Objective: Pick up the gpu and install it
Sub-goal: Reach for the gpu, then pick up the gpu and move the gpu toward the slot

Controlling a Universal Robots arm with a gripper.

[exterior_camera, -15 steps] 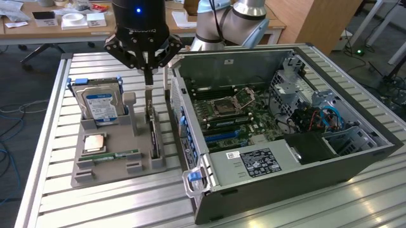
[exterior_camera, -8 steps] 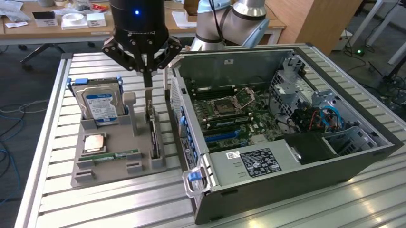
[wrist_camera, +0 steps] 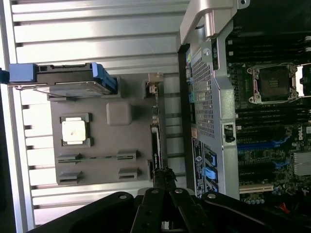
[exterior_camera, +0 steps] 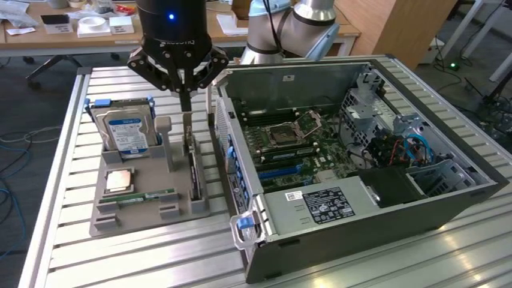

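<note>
The gpu [exterior_camera: 193, 171] [wrist_camera: 155, 141] stands on its long edge in a slot of the grey parts holder [exterior_camera: 120, 219] [wrist_camera: 99, 145], left of centre in the exterior view. It runs from mid frame almost straight down. In the wrist view we see it edge-on as a thin dark strip with the silver bracket at its far end.

The gripper [exterior_camera: 186, 108] [wrist_camera: 164, 174] hangs over the card at upper centre of the exterior view. Its fingers are pressed fully together with nothing between them, so the card is not lifted. In the wrist view the fingertips sit just at the card's near end. They do not touch it.

On the same holder, toward the exterior view's left:
- A hard drive [exterior_camera: 126, 129] [wrist_camera: 73, 80] with a blue-white label stands upright in a blue bracket.
- A CPU [exterior_camera: 120, 179] [wrist_camera: 74, 130] lies flat in its pocket below the drive.
- A narrow green memory stick [exterior_camera: 148, 195] [wrist_camera: 97, 157] lies below the CPU.

Just beside the holder, on the exterior view's right, an open PC case [exterior_camera: 448, 198] lies on its side. It shows the motherboard [exterior_camera: 296, 150] [wrist_camera: 272, 145], with the CPU socket [exterior_camera: 296, 127] [wrist_camera: 273, 83] on it. A labelled power supply [exterior_camera: 324, 204] sits at lower centre.

All of it rests on a slatted aluminium table [exterior_camera: 144, 258] [wrist_camera: 97, 39].
</note>
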